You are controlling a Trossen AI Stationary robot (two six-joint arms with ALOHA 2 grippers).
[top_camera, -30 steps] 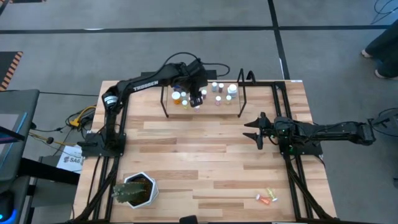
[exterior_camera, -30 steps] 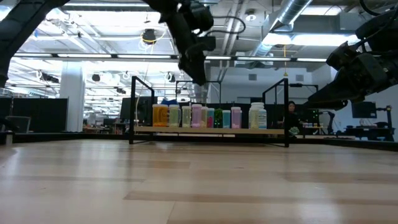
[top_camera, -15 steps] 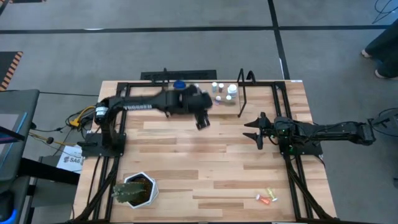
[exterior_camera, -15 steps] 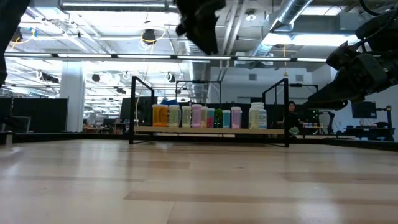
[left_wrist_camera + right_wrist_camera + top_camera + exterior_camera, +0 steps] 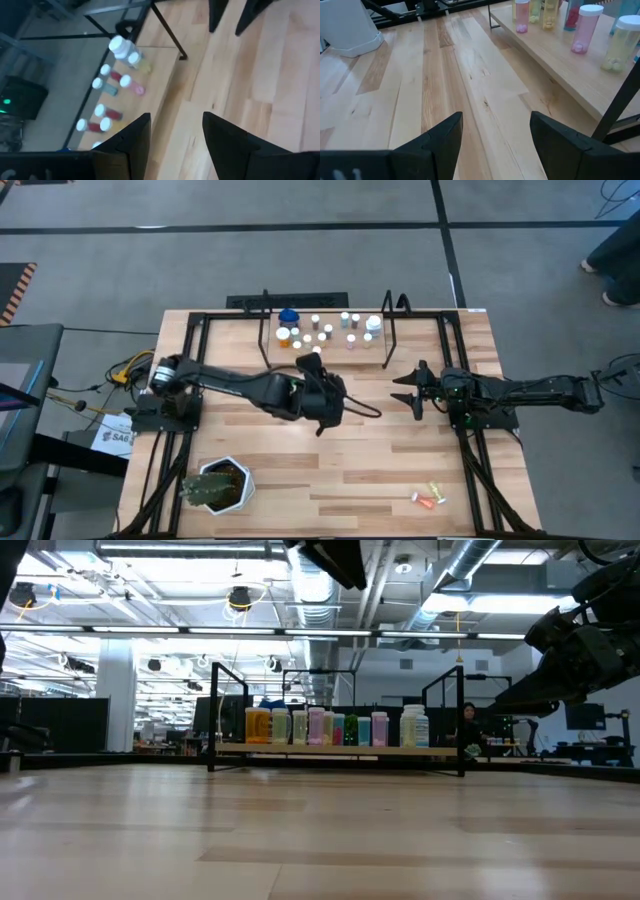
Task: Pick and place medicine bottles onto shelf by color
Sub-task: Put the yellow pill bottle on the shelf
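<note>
Plant (image 5: 215,486) is set at the table's (image 5: 300,480) near left corner. Left gripper (image 5: 322,420) is held mid-table, fingers parted, empty. Bottles (image 5: 330,330) are ranged on the shelf (image 5: 370,352) at the far edge. Right gripper (image 5: 408,390) is parked right of centre, fingers parted, empty.

Left arm raised over the tabletop, its left hand (image 5: 325,412) empty with fingers (image 5: 131,140) parted. Right arm folded back over its base, its right hand (image 5: 413,392) empty, fingers (image 5: 442,137) spread, well apart from the left hand.
</note>
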